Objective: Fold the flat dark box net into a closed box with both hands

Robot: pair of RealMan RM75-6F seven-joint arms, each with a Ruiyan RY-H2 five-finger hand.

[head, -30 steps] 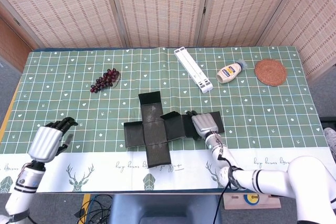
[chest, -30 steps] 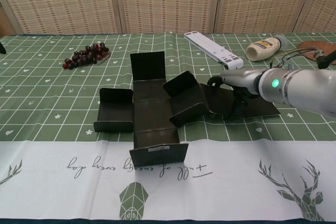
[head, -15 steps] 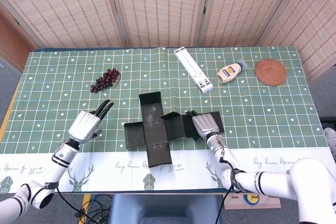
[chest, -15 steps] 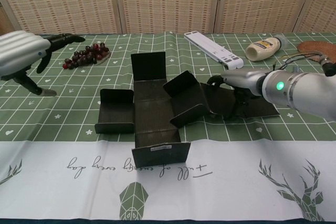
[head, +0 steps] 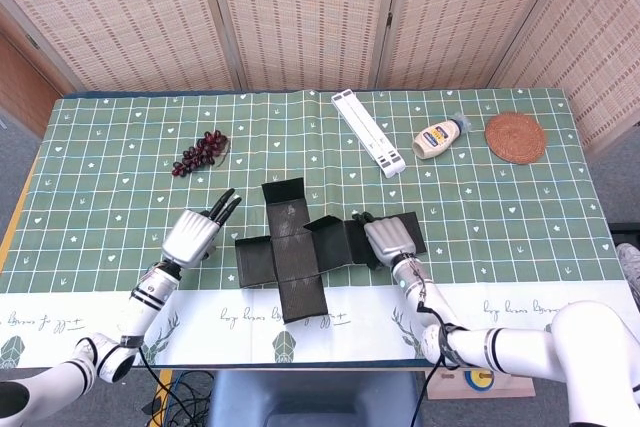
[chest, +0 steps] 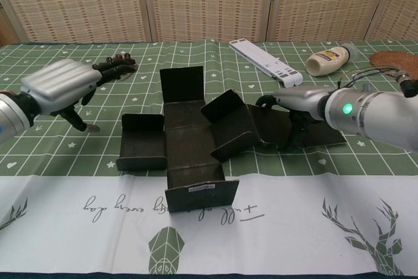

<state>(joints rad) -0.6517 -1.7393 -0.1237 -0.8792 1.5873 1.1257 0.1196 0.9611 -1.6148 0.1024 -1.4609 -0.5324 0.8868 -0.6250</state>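
Right hand (head: 391, 238) presses the box net's (head: 295, 247) right panel — left hand (head: 192, 236) hovers spread, empty.

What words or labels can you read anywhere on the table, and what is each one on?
Tablecloth: a cursive script line on the white border, too stylised to read for certain.
Box net: a small white label on the near flap, too small to read.
Squeeze bottle: a yellow and blue label, print blurred, unreadable.
White folded stand: no text visible.
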